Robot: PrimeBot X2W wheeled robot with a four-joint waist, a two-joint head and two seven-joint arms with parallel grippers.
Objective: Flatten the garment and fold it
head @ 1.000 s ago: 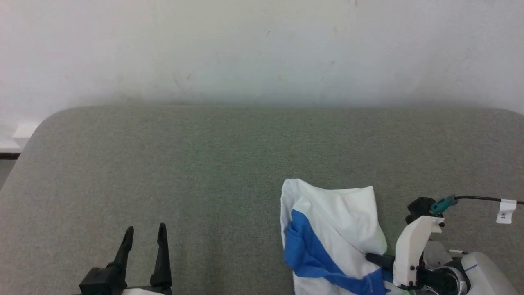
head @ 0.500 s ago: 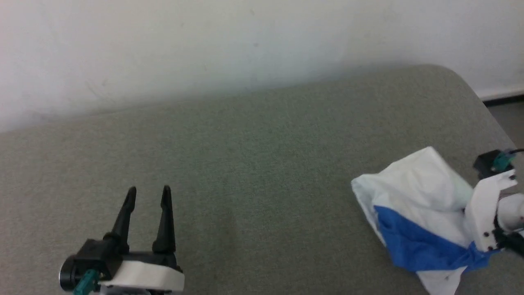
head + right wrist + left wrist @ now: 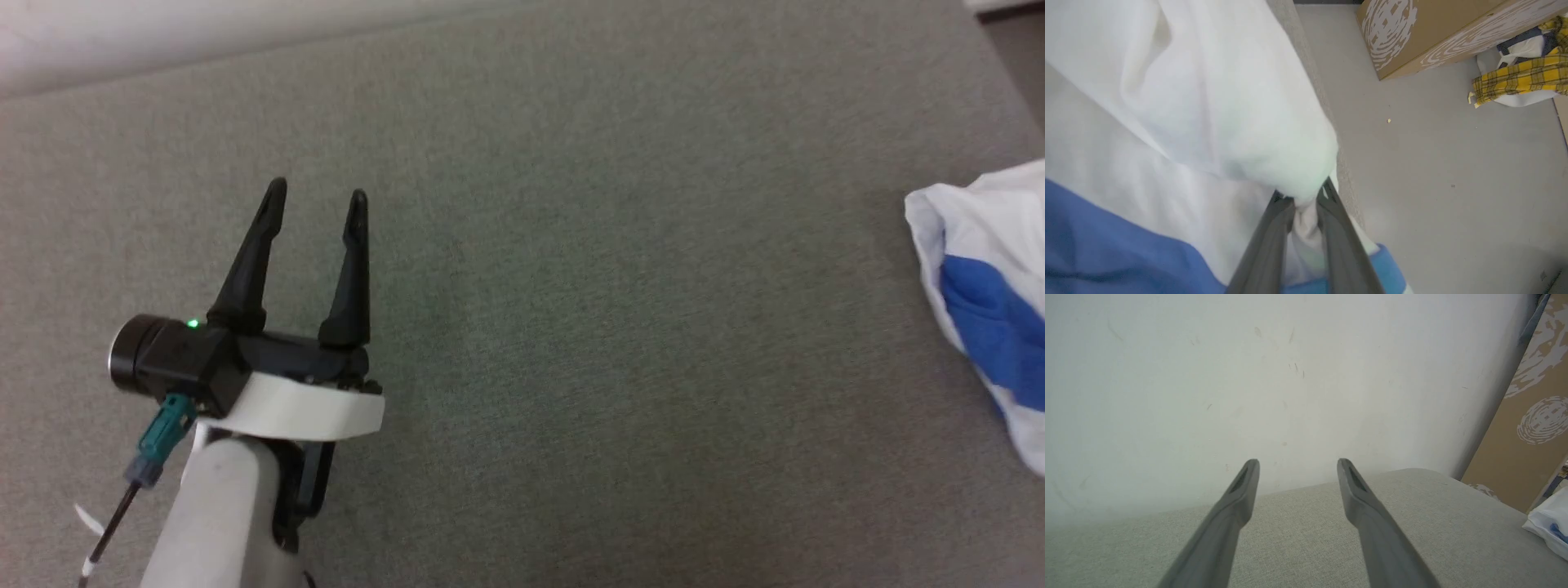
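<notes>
The left gripper [image 3: 317, 189] is wide open and empty, and the garment [image 3: 976, 278] now shows at the right end of the surface [image 3: 588, 327], bunched and pinched in the right gripper [image 3: 1302, 194], not yet flattened.

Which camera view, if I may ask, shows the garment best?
Right wrist view: the garment is close up, pinched between the fingers of the right gripper. The head view shows part at its right edge; the left wrist view, a small corner.
</notes>
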